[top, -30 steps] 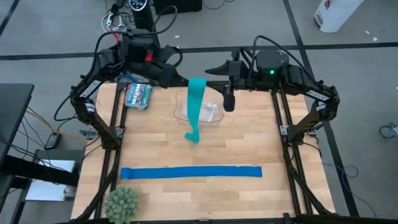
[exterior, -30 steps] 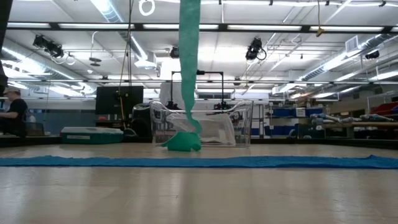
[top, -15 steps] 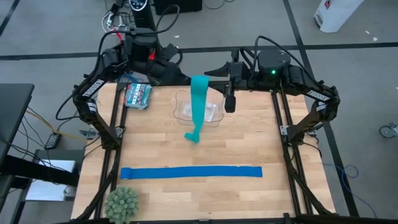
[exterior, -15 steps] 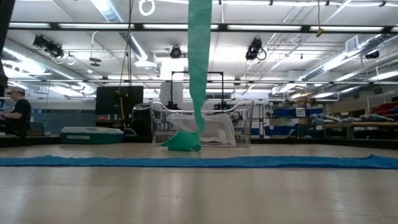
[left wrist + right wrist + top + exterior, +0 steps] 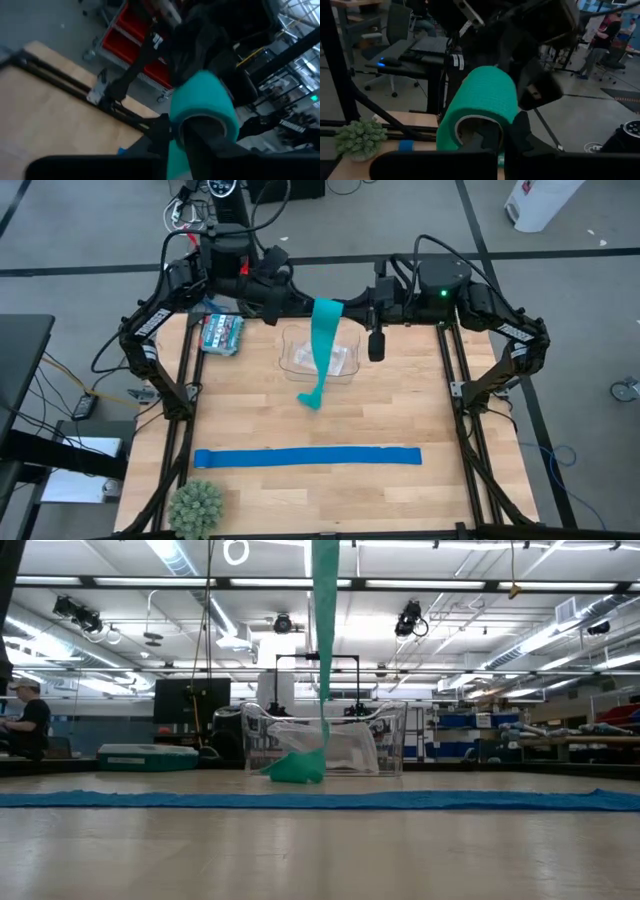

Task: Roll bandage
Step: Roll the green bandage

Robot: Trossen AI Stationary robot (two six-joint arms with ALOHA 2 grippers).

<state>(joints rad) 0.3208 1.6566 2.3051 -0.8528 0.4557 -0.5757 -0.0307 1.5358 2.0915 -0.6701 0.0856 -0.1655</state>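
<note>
High view: the left end effector (image 5: 300,308) is opening and the right end effector (image 5: 345,307) is pinching the bandage (image 5: 322,352), hanging over the worktop (image 5: 400,415).

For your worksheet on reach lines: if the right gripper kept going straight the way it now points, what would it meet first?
Most likely the left gripper. The right gripper points across at it, with only the top of the bandage between them. Depth is hard to judge.

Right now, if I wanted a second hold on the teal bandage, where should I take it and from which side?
Probably the flat hanging stretch of the bandage, above the clear tray. Come in level, across its faces, so the jaws pinch the thin way. Its bottom end is bunched on the table, a poorer grip.
</note>
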